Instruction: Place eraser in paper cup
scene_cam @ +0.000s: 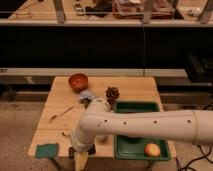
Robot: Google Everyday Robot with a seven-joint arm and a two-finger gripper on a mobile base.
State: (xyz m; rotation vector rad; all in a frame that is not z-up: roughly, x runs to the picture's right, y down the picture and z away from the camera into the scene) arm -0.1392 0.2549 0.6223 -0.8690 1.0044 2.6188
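The eraser [86, 149] is a dark block at the table's front edge, just right of the green pad, and my gripper partly covers it. My gripper [80, 159] hangs at the end of the thick white arm [145, 125], right over the eraser at the front left of the table. I cannot tell whether it touches or holds the eraser. The paper cup is almost hidden behind the arm. Only a pale bit shows under the arm's lower edge [102, 138].
A flat green pad [46, 150] lies at the front left corner. An orange-red bowl [78, 81], a crumpled grey-blue cloth [87, 95] and a pine cone [112, 93] sit at the back. A utensil [61, 114] lies at the left. A green tray [131, 149] holds a round fruit [152, 149].
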